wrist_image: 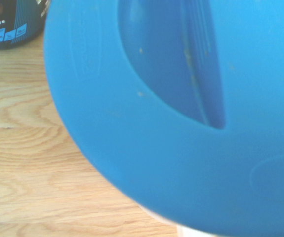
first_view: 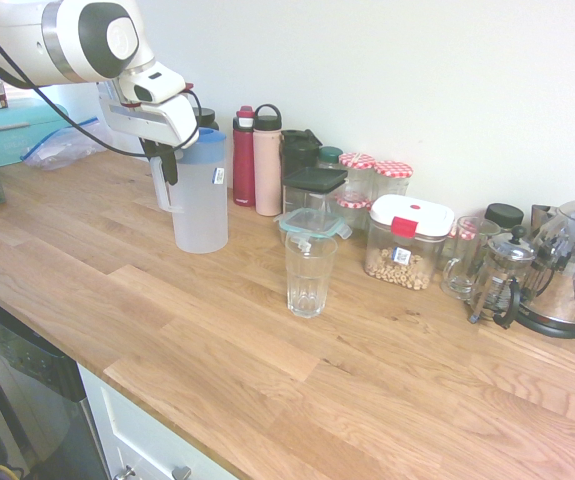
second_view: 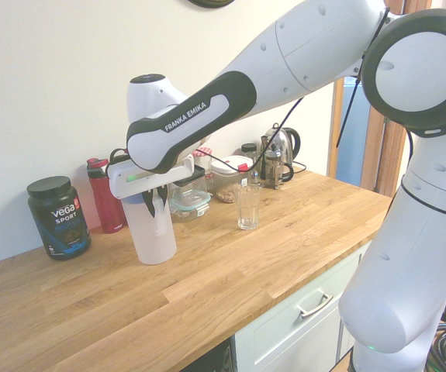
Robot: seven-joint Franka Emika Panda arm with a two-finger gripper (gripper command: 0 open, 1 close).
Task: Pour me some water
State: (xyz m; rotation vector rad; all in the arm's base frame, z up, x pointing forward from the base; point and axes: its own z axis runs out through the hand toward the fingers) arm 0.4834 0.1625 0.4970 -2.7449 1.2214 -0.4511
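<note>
A tall frosted-white jug (first_view: 203,210) (second_view: 154,232) with a blue lid (wrist_image: 181,113) stands upright on the wooden counter (first_view: 167,330), some way out from the back wall. Its water does not show through the frosted wall. My gripper (first_view: 163,162) (second_view: 154,200) comes down from above at the jug's white handle (first_view: 162,192), with its dark fingers closed on either side of it. An empty clear drinking glass (first_view: 309,275) (second_view: 247,208) stands on the counter apart from the jug, on its kettle side.
A red bottle (first_view: 244,158) and a pink bottle (first_view: 267,162) stand right behind the jug, then jars and food boxes (first_view: 407,240), a French press (first_view: 499,280) and a steel kettle (first_view: 570,265). On the jug's other side is a black Vega tub (second_view: 57,216).
</note>
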